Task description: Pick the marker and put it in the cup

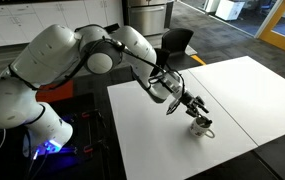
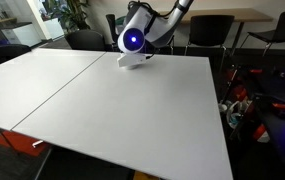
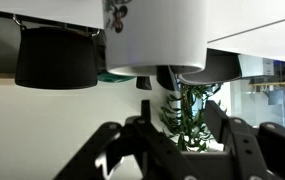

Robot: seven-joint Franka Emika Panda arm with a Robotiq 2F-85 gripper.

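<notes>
The cup (image 1: 201, 127) is a small whitish mug standing on the white table (image 1: 162, 140). My gripper (image 1: 193, 107) hangs just above and slightly behind it. The wrist view is upside down. There the cup (image 3: 157, 35) fills the top centre, close in front of my gripper (image 3: 178, 110). The fingers are spread apart with nothing between them; only a green plant shows through the gap. I cannot make out the marker in any view. The cup does not show in the exterior view of the table (image 2: 122, 100) taken from across it.
A seam (image 1: 227, 100) splits the table into two panels. A black chair (image 1: 177, 42) stands behind the table; more chairs (image 2: 207, 30) line the far side. The robot base with a blue light (image 2: 132, 42) sits at the table edge.
</notes>
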